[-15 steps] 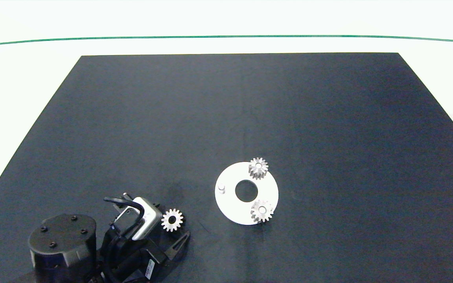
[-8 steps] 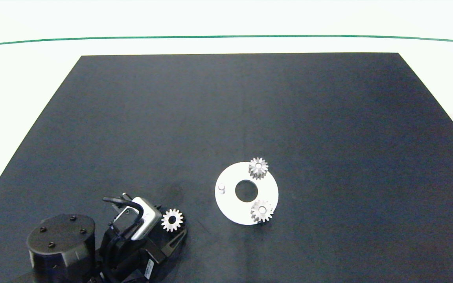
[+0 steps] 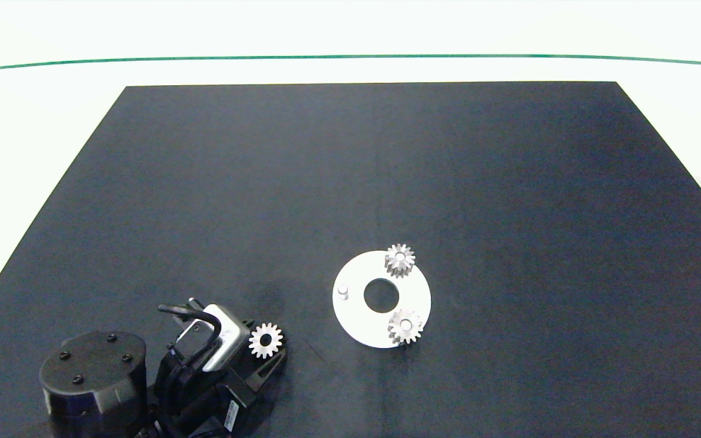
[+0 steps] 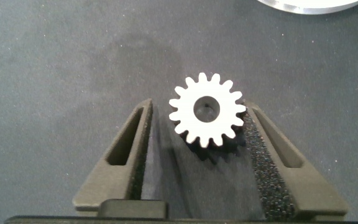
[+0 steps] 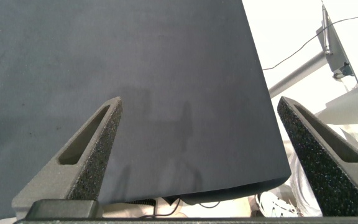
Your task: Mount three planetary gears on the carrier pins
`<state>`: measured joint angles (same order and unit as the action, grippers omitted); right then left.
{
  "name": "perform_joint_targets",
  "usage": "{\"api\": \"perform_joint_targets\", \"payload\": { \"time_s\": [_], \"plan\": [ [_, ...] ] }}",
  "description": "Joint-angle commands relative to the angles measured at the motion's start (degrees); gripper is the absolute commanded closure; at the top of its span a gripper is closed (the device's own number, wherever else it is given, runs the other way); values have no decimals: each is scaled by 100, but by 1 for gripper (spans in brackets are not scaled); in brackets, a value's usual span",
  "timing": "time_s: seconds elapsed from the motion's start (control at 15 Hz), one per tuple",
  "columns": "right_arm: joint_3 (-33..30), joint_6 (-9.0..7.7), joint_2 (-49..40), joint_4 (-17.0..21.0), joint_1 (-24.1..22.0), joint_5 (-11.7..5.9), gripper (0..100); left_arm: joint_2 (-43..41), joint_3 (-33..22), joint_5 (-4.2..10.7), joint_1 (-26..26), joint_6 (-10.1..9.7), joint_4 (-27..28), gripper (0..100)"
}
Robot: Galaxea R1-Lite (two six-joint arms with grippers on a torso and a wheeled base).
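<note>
While 2 planetary gears (image 3: 400, 260) already sit on carrier pins of the white disc (image 3: 356, 316), 1 pin (image 3: 342, 292) is bare. The last gear (image 4: 207, 111) lies on the desk between the left gripper's (image 4: 202, 140) narrowly parted fingers, ungrasped. The right gripper (image 5: 219, 149) gapes wide, off the desk's edge.

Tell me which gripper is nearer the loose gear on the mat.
Left. The left gripper straddles the loose gear, fingers open on either side. The right gripper is out of the head view, open over the mat's edge.
</note>
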<state>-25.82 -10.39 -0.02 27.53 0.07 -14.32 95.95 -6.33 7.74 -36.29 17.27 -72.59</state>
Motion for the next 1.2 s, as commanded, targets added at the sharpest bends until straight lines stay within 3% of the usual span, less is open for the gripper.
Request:
{"api": "perform_joint_targets", "payload": {
  "time_s": [0.07, 1.2],
  "plan": [
    [-2, -7, 11, 16, 1, -9, 0, -6, 9, 8, -1, 13, -44, 52],
    [-37, -7, 11, 16, 1, -9, 0, -50, 61, 8, -10, -14, -35, 86]
  ]
}}
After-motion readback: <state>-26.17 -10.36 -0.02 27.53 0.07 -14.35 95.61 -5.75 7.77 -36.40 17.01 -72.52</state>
